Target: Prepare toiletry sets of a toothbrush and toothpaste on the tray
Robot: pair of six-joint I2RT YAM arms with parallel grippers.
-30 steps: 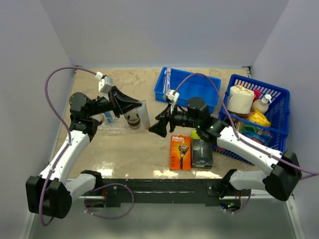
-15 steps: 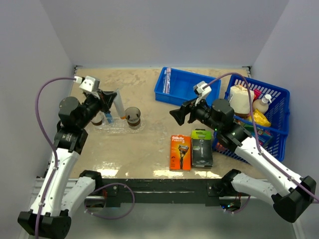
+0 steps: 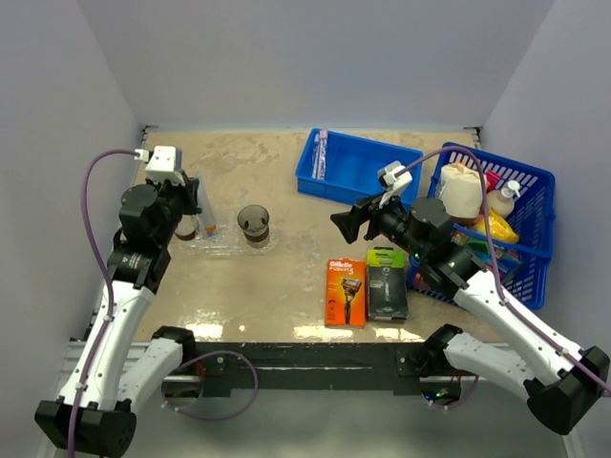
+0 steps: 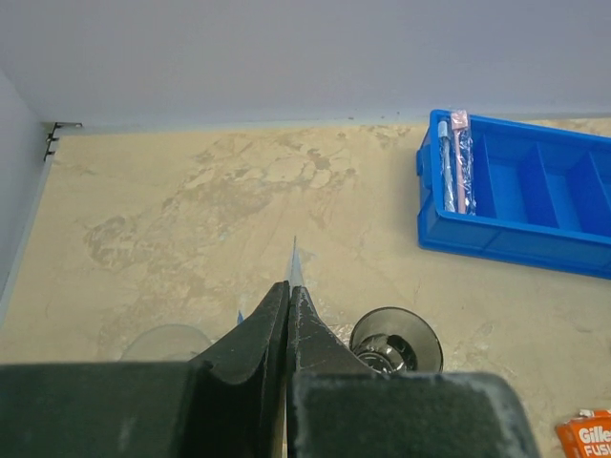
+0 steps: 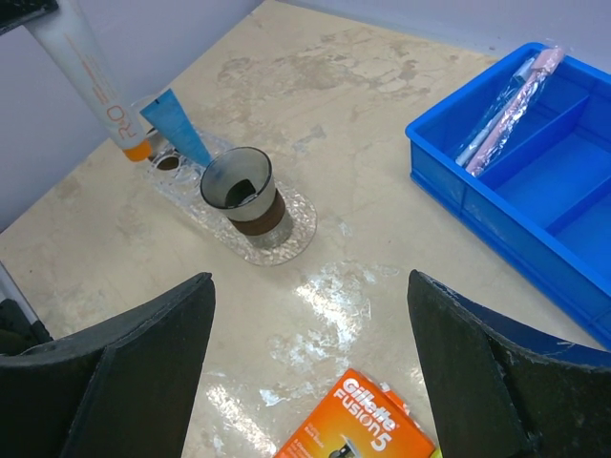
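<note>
Left end effector (image 3: 187, 198) (image 4: 289, 296) is staying off the desk, clenched on the flat end of a white toothpaste tube with orange cap (image 5: 81, 67). The tube is hanging tilted, cap down. The cap is sitting just above a small clear round cup (image 5: 164, 160) at the left end of the clear shallow plastic tray (image 3: 229, 246) (image 5: 296, 224). From the left wrist view, only a thin edge of the tube is showing between the pressed-together fingers.

A brownish-tinted round cup (image 3: 254, 224) (image 5: 243, 191) (image 4: 396, 339) is standing upright at the tray's right end. A blue pointed tube (image 5: 177, 119) is leaning between the two cups; cannot tell what it is resting in.

Right end effector (image 3: 346, 221) (image 5: 310, 286) is released, jaws spread wide and gripping nothing. It is hovering over the beige marbled desk (image 3: 277, 277), between the tray and the solid blue plastic bin (image 3: 382, 167) (image 5: 573, 181).

Two wrapped slim toothbrushes (image 3: 323, 153) (image 4: 453, 162) (image 5: 506, 105), one blue-white and one pinkish, are lying side by side in the bin's left-end compartment, well apart from the tray.

An orange razor pack (image 3: 346, 291) and a black-green razor pack (image 3: 387, 296) are lying flat, just beside each other, near the desk's front edge. A blue lattice basket (image 3: 506, 162) with mixed items is sitting at far right.
</note>
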